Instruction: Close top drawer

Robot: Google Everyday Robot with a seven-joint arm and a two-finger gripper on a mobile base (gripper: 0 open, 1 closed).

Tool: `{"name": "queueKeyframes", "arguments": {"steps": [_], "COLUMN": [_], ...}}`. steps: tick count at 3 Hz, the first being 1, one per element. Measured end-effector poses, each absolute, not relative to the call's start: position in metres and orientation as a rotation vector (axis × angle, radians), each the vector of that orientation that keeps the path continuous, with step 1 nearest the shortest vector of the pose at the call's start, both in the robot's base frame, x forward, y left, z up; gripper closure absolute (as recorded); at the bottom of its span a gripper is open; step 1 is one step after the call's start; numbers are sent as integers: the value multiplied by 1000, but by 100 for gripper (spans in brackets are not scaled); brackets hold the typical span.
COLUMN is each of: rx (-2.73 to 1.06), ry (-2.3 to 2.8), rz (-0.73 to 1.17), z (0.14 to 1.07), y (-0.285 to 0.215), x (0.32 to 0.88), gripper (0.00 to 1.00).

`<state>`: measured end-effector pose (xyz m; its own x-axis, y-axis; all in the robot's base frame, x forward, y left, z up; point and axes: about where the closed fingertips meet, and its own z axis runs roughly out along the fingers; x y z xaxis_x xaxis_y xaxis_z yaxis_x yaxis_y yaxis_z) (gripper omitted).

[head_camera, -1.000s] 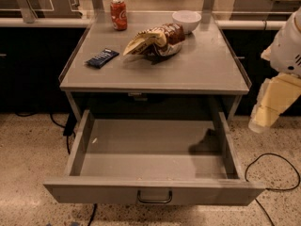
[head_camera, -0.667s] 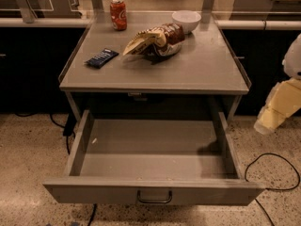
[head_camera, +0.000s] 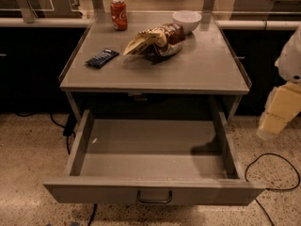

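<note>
Speckled terrazzo floor (head_camera: 28, 164) runs under a grey metal table (head_camera: 207, 69), with dark cabinet fronts behind it. The top drawer (head_camera: 94, 192) stands pulled far out from under the tabletop, below and to the left of the gripper (head_camera: 267, 132). Its low flat front faces the camera and carries a small dark wire handle (head_camera: 154, 199) at centre. A dark shadow lies on the drawer bottom near its right wall, the wall closest to the gripper. The gripper hangs in the air off the right side of the table, beyond that right wall and apart from it, touching nothing. Whether it is spread or pressed together cannot be told. It is cream-coloured and slants down and to the left, with the white arm (head_camera: 291, 60) above it at the right edge of the view. A black cable (head_camera: 282, 160) loops on the floor just below the gripper. On the tabletop, up and to the left of the gripper, a crumpled snack bag (head_camera: 155, 41) lies near the centre. A white bowl (head_camera: 186, 20) sits just beside the bag at the back. Farther left stands an upright red soda can (head_camera: 119, 14), and farthest from the gripper lies a flat dark blue packet (head_camera: 102, 58).
</note>
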<state>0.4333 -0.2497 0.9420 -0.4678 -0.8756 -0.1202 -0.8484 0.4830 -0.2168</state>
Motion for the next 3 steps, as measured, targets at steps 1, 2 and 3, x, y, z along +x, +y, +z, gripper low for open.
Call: {"name": "queueKeyframes", "arguments": {"steps": [1,2,3], "rx": [-1668,-1668,-1600], "ry": [2490,2490,2501], "rz": [-242,-242,-213], "z": [943,943,934], "y": [-263,-263,-280], "x": [431,431,433], "gripper": [0,0,0]}}
